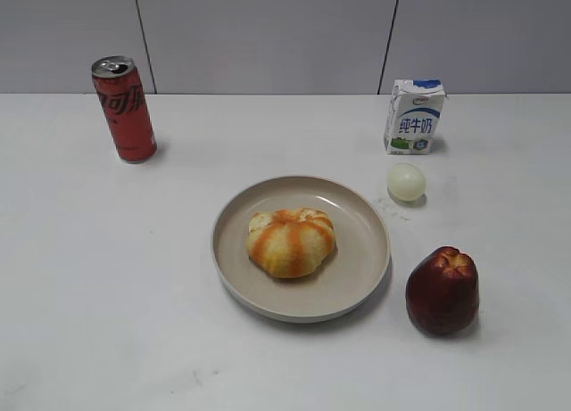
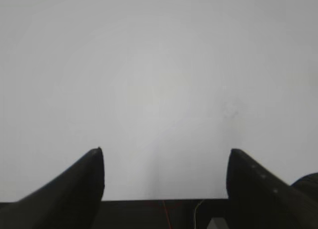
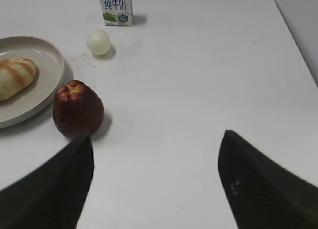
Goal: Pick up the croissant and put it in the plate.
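The croissant (image 1: 292, 242), golden-tan with orange and cream stripes, lies inside the beige-grey plate (image 1: 357, 224) at the table's middle. The right wrist view shows part of the croissant (image 3: 15, 77) in the plate (image 3: 47, 60) at the far left. My right gripper (image 3: 156, 144) is open and empty over bare table, to the right of the plate. My left gripper (image 2: 165, 154) is open and empty over bare white table; none of the task's things show in its view. Neither gripper appears in the exterior view.
A dark red apple (image 1: 442, 291) (image 3: 78, 108) stands right of the plate. A small pale ball (image 1: 406, 182) (image 3: 98, 41) and a milk carton (image 1: 414, 117) (image 3: 116, 7) stand behind it. A red can (image 1: 124, 109) stands at the back left.
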